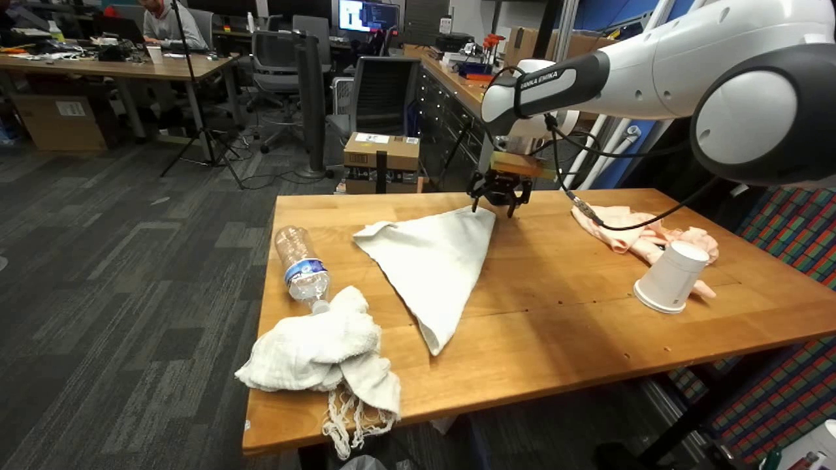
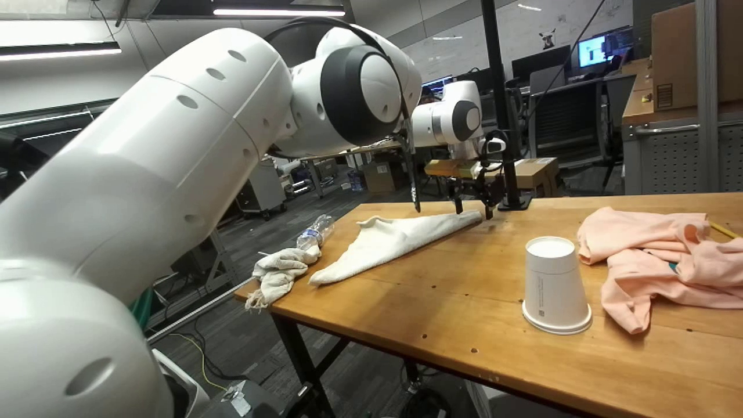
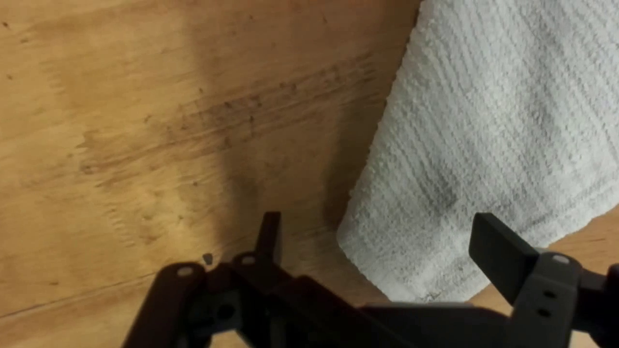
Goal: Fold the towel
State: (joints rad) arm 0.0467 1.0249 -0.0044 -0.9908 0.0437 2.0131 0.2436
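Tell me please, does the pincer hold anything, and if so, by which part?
Nothing is held: the pincer stands open at a corner of the white towel, not closed on it.

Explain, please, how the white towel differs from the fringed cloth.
The white towel lies mostly flat in a triangle; the fringed cloth is crumpled into a heap. The white towel lies wholly on the table; the fringed cloth hangs partly over its edge. Both are whitish.
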